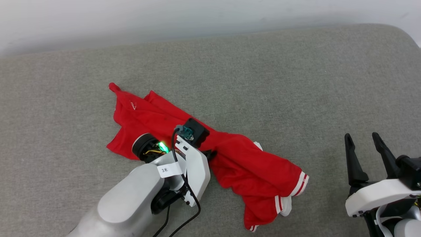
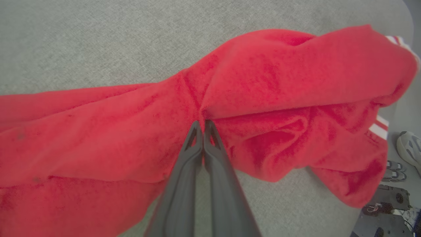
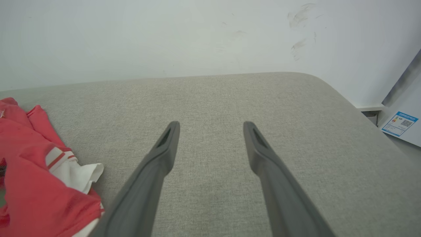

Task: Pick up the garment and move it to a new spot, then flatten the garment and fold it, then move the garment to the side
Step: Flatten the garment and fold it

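Red garment (image 1: 256, 164) mid-frame: left gripper (image 2: 201, 123) pinches a fold, right gripper (image 1: 361, 138) spread lower right. Dragging step; I'd let go next.

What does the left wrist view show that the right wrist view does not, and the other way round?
Left wrist view: the left gripper, its fingers shut on a fold of the garment, and a pale shoe at the right edge.
Right wrist view: the right gripper, open and holding nothing, with bare grey cushion between its fingers; a white wall with scuff marks; a blue label.
Both: the red garment with its striped trim, lying on the grey cushion.
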